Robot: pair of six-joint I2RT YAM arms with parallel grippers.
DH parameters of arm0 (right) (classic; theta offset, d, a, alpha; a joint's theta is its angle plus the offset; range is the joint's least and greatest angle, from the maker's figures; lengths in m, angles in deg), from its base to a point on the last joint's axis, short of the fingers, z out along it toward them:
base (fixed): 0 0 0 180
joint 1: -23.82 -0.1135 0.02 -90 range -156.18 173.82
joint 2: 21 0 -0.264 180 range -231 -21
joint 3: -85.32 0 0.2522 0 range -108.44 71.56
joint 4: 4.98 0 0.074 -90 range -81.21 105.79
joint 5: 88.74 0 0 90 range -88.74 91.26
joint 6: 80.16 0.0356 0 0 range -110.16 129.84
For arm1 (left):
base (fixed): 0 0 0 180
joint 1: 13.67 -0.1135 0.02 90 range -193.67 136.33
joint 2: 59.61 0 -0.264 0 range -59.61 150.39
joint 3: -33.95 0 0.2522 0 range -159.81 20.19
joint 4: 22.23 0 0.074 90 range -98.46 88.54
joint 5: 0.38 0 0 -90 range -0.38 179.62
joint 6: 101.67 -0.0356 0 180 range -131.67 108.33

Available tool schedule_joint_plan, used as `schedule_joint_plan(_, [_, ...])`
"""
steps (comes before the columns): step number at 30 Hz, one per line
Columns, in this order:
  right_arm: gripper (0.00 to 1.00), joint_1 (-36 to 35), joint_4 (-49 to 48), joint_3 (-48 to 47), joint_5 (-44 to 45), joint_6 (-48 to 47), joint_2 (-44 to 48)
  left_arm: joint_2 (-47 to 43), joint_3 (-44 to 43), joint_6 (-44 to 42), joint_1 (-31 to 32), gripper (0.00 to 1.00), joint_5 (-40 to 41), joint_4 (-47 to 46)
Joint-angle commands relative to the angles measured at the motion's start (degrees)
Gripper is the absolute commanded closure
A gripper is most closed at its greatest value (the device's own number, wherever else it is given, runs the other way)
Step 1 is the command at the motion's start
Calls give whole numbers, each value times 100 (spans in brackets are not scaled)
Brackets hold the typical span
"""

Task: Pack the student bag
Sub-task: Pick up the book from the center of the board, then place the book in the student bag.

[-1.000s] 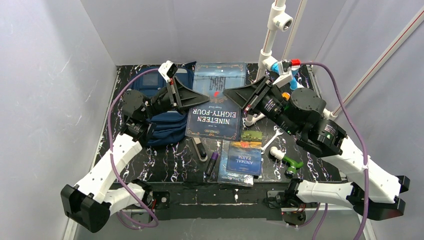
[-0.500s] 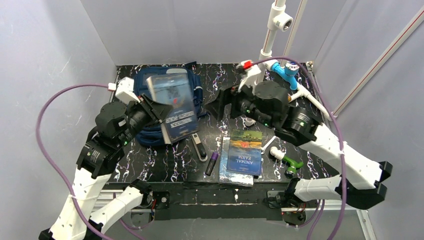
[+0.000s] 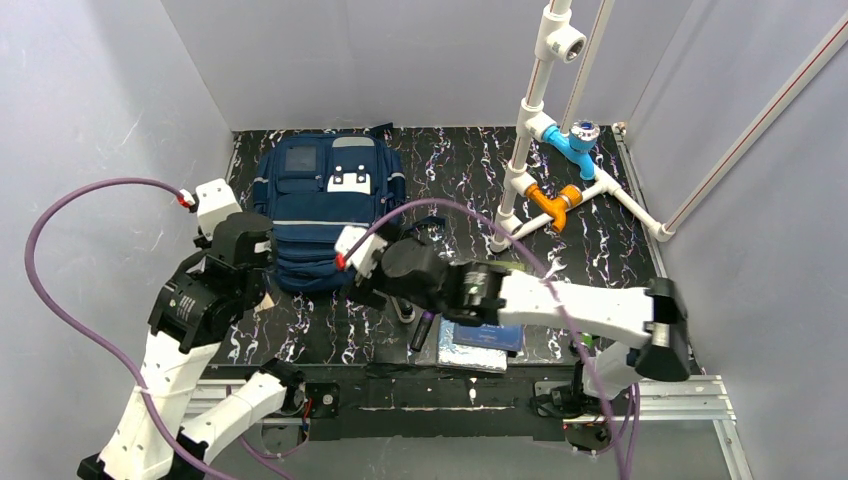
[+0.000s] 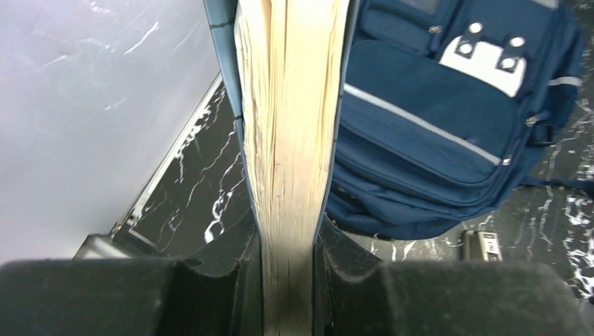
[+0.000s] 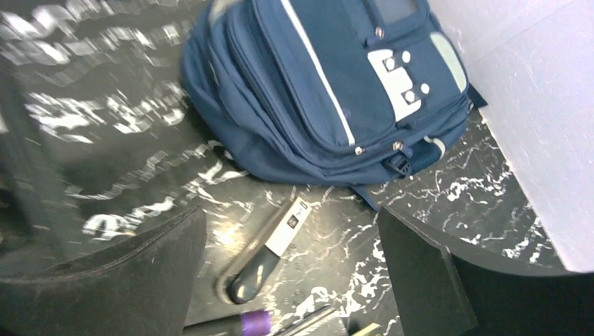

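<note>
The student bag (image 3: 328, 208), navy with grey stripes and white patches, lies flat at the back left, front pockets up and shut. My left gripper (image 4: 287, 280) is shut on a thick book (image 4: 294, 126), held edge-on just left of the bag (image 4: 448, 119). In the top view the left wrist (image 3: 238, 250) hides the book. My right gripper (image 5: 280, 273) stands open and empty above a grey-and-white pen-like tool (image 5: 270, 248), just in front of the bag (image 5: 329, 84). From above, the right gripper (image 3: 385, 285) reaches across the table's front.
A purple marker (image 3: 425, 330) and a small blue book (image 3: 480, 345) lie near the front edge, partly under the right arm. A white pipe frame with blue and orange fittings (image 3: 548, 190) stands at the back right. The left wall is close to the left arm.
The right gripper opened, let go of the big book and swung left and forward. The left arm carried the book off the bag to its left side, uncovering the bag.
</note>
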Motion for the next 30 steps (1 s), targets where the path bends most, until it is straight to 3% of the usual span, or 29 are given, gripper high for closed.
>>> schedule_joint_plan(1, [2,178,-2687,1133,571,-1624,-808,261,-154,1067,0,100,757,914])
schedule_joint_plan(5, [2,448,-3321,921,-293,-1625,-1597,288,-52,1126,0,100,734,850])
schedule_joint_plan(8, [3,709,-3760,937,-1062,-2134,-2007,276,-62,946,0,100,902,793])
schedule_joint_plan(16, [15,1318,-3742,357,-2019,-2985,-3055,111,59,832,0,100,868,733])
schedule_joint_plan(22, [14,1392,-3741,-93,-2217,-3164,-3626,178,-54,1018,6,100,416,692])
schedule_joint_plan(23, [18,1386,-3911,-111,-2069,-3189,-3729,191,-74,1078,1,100,365,676])
schedule_joint_plan(25, [45,1368,-4421,-204,-1419,-3130,-3897,188,-60,1177,0,100,306,600])
schedule_joint_plan(27, [86,1377,-4565,-502,-601,-2628,-3898,130,-31,1345,0,100,224,492])
schedule_joint_plan(28, [96,1401,-4377,-666,-469,-2268,-3779,60,-4,1416,2,100,150,374])
schedule_joint_plan(30, [99,1527,-3352,-1344,-560,-1282,-3561,-80,20,1533,1,100,1,46])
